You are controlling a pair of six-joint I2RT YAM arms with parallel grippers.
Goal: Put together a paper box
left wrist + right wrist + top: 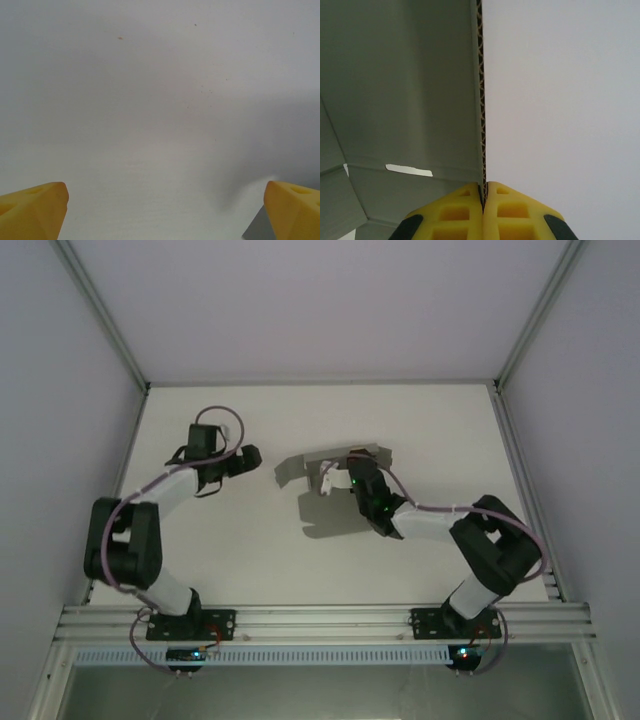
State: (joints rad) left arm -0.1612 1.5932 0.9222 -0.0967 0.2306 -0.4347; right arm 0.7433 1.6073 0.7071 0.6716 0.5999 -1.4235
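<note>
Left arm [125, 540]: stood at the left of the table [230, 550], bent at the elbow, with its wrist reaching toward the middle.
Left gripper [250, 456]: hung over bare tabletop, apart from the cardboard to its right. In its wrist view the two yellow fingers [35, 210] were spread wide with nothing between them.
Grey corner [257, 229]: a small grey point showed beside the right-hand finger in the left wrist view. I could not tell what it belonged to.
Paper box [296, 470]: sat near the table's middle, between the two grippers, as a grey sheet with flaps spread and partly raised. It was not yet closed into a container, and it cast a shadow [335, 518] on the table on its near side.
Panel: in the right wrist view one grey wall stood on edge, its corrugated core facing the camera. Fold lines ran to the lower left.
Slot [409, 170]: a narrow cut-out lay along a fold near the fingers.
Right gripper [329, 480]: was pinched tight on the edge of the sheet, its yellow pads [455, 215] pressed together on the corrugated edge.
Right arm [495, 545]: reached from the right toward the middle.
</note>
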